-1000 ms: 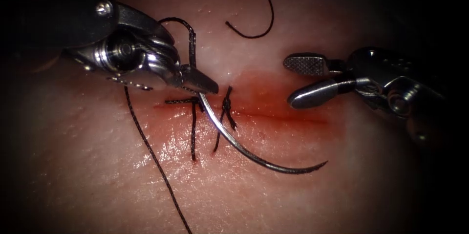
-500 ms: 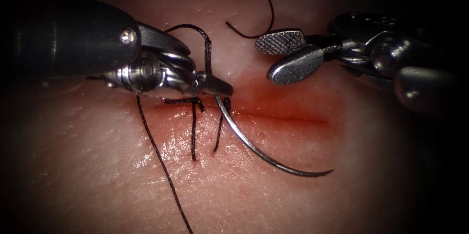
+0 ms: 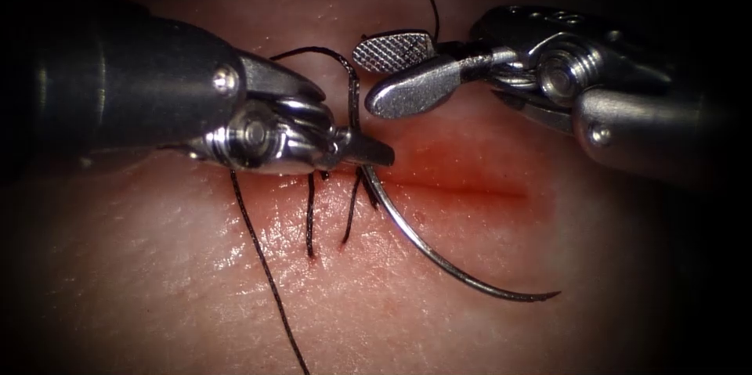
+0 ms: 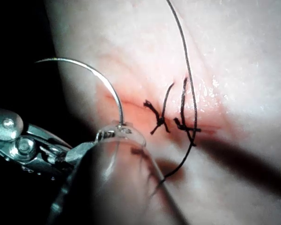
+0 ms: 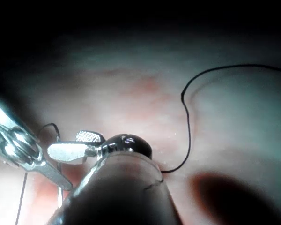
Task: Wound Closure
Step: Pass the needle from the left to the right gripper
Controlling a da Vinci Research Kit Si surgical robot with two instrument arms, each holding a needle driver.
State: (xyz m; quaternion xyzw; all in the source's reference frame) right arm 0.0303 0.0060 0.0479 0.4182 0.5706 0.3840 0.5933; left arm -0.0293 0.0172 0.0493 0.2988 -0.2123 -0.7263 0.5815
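A: Is there any writing, a brand or a label to read?

B: None that can be read. The surface is pale, moist tissue (image 3: 439,320) with a horizontal cut (image 3: 462,187) stained by red fluid (image 3: 470,164). Beyond the lit patch everything falls to black, so the room cannot be made out.

A: What has the left gripper (image 3: 368,152) got?

B: Its jaws are closed on the curved needle (image 3: 439,257), close to the thread end of the curve. The needle's body sweeps down and to the right over the tissue below the cut, and its point lies free, out of the tissue. In the left wrist view the needle (image 4: 103,79) arches up out of the same tool's tip.

A: And the right gripper (image 3: 388,73)?

B: Its jaws stand apart, holding nothing, above the cut and just up and right of the left gripper's tip. The right wrist view shows that gripper (image 5: 79,145) parted too.

A: The thread?

B: The thread (image 3: 262,265) loops from the needle's end over the left tool and trails down the tissue on the left. Two stitches (image 3: 329,214) cross the cut's left part.
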